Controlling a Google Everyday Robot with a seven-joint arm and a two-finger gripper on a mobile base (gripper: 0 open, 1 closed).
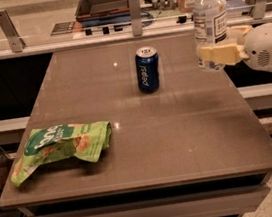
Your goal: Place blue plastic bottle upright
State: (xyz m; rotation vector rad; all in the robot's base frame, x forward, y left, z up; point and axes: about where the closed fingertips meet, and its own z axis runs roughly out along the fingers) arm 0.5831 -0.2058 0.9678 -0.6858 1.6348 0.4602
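Note:
The blue plastic bottle [209,17] is clear with a white cap and a white label. It stands upright in my gripper [218,54], which is shut on its lower part. The bottle hangs above the table's [180,134] far right edge, its bottom well above the surface. My arm [266,47] reaches in from the right. A dark blue drink can [147,69] stands upright to the left of the bottle, apart from it.
A green snack bag [60,147] lies near the front left of the table. Behind the table runs a counter [65,37] with metal posts, a tray and a cardboard box.

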